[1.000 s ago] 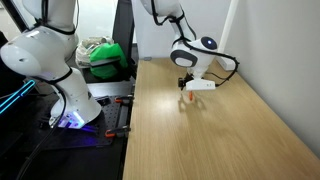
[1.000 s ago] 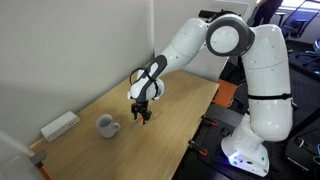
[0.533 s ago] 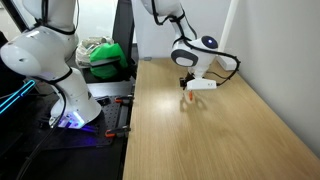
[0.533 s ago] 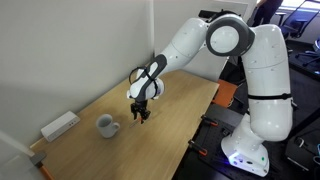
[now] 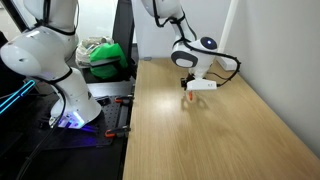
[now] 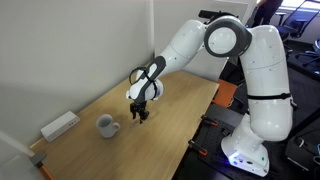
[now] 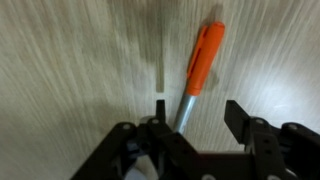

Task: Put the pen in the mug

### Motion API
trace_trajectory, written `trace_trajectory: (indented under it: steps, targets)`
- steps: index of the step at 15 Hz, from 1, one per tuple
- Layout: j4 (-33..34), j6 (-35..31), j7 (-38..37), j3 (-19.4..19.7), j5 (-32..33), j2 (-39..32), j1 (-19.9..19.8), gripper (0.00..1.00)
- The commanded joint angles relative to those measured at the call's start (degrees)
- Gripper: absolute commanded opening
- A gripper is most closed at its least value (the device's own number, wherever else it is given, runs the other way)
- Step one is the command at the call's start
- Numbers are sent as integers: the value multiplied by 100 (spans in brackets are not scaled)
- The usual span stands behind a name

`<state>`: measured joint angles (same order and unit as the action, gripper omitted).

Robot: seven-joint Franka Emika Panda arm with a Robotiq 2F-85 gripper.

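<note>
Two things sit left of me in an exterior view: a flat white box (image 6: 60, 125) by the wall, then the mug (image 6: 106, 125), upright on the desk (image 6: 175, 130). Further right, my gripper (image 6: 140, 116) hangs low over the wood, near the mug but apart from it. Honestly, little has shifted over the last second, just a small move sideways and slightly narrower jaws. The wrist view shows the jaws spread and holding nothing. The pen (image 7: 203, 58) lies flat on the desk, its paler end reaching in between them. So I reckon I'm lined up, and closing on it comes next.
</note>
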<state>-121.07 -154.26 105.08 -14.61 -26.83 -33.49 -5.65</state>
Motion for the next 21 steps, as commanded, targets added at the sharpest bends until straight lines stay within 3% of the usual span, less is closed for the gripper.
trace_trajectory:
  steps: [1,2,7,13,21]
  targets:
    - [97,-189,-283,-145,161,-128,-121,51]
    - [95,-212,-319,-151,161,-138,-126,37]
    - [94,-246,-347,-186,161,-138,-169,2]
    - [144,-120,-304,-302,107,-138,-314,3]
    - [63,-16,999,-1519,-1197,1,-1656,3]
